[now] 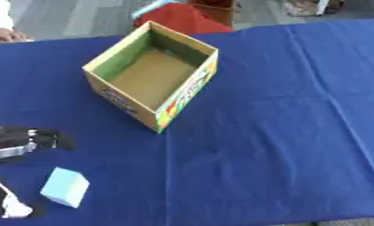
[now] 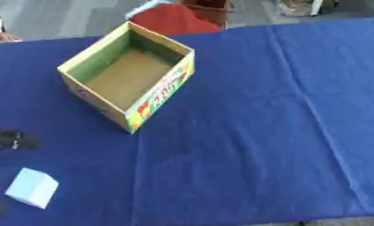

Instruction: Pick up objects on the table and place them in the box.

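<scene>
A light blue block (image 1: 65, 187) is being left lying on the blue-covered worktop (image 1: 275, 132), near its front left edge and well apart from the open cardboard box (image 1: 153, 75), which is being shown empty. The left hand (image 1: 24, 137) is being held just beyond the block, not touching it; its fingers are released. The right hand is not being shown. A miss is being risked: the block could be nudged toward the worktop's edge if it is approached askew. A carried block could also be caught on the box's near wall.
</scene>
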{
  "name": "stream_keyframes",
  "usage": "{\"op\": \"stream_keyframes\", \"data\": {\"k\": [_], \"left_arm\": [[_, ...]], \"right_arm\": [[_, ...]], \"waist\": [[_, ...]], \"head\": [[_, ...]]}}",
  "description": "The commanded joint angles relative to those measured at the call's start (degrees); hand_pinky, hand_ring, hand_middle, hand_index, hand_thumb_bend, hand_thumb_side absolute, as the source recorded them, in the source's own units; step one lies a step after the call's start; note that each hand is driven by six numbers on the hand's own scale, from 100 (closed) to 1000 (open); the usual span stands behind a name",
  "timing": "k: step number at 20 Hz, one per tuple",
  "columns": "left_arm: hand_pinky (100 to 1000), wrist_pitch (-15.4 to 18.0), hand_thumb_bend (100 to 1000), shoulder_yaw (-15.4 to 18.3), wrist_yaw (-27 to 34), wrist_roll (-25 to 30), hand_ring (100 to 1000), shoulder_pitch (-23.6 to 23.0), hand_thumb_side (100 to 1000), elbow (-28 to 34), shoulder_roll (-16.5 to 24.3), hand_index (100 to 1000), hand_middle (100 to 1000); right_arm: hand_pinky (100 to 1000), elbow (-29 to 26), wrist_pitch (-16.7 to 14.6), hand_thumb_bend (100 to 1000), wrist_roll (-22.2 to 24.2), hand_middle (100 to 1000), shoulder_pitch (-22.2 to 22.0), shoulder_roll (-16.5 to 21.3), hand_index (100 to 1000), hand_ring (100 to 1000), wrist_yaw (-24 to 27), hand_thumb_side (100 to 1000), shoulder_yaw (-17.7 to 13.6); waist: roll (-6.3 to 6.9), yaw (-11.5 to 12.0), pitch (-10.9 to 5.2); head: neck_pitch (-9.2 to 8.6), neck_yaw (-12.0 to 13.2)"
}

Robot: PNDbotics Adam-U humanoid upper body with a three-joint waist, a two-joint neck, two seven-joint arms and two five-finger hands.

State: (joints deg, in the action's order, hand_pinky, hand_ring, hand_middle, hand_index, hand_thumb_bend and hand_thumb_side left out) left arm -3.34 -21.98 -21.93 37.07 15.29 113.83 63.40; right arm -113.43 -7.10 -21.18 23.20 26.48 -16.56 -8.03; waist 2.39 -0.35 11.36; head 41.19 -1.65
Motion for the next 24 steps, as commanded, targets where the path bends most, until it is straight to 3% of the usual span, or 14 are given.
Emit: {"op": "stream_keyframes", "data": {"k": [1,12,13,14,24], "left_arm": [[891,-1.7,513,-0.2,-1.6,0.0,938,1.4,226,0.8,0.5,972,928],[902,-4.8,505,-2.9,-3.9,4.2,959,3.8,206,0.8,-2.0,978,960],[906,-5.0,472,-3.0,-4.6,4.7,963,3.8,177,0.8,-2.0,978,965],[907,-5.2,507,-2.9,-5.4,4.9,965,3.8,202,0.8,-2.0,977,966],[906,-8.0,492,-4.1,-8.7,6.1,964,4.9,203,0.1,-4.6,972,961]], "right_arm": [[683,-1.2,-0.2,100,0.3,838,0.8,0.8,785,706,0.3,1000,0.0],[681,-1.2,-0.3,100,0.4,839,0.8,0.4,783,705,0.5,1000,0.0],[681,-1.2,-0.3,100,0.4,839,0.8,0.3,783,705,0.5,1000,0.0],[681,-1.2,-0.2,100,0.4,839,0.8,0.3,783,705,0.5,1000,0.0],[678,-1.2,-0.2,100,0.4,841,0.5,-0.1,782,704,0.7,1000,-0.1]], "waist": [[0.01,-0.1,-0.53],[0.21,-0.5,-0.16],[0.22,-0.5,-0.10],[0.24,-0.5,-0.04],[0.24,-0.8,0.29]], "head": [[0.14,0.2],[-0.12,0.4],[-0.15,0.5],[-0.17,0.5],[-0.37,0.7]]}}
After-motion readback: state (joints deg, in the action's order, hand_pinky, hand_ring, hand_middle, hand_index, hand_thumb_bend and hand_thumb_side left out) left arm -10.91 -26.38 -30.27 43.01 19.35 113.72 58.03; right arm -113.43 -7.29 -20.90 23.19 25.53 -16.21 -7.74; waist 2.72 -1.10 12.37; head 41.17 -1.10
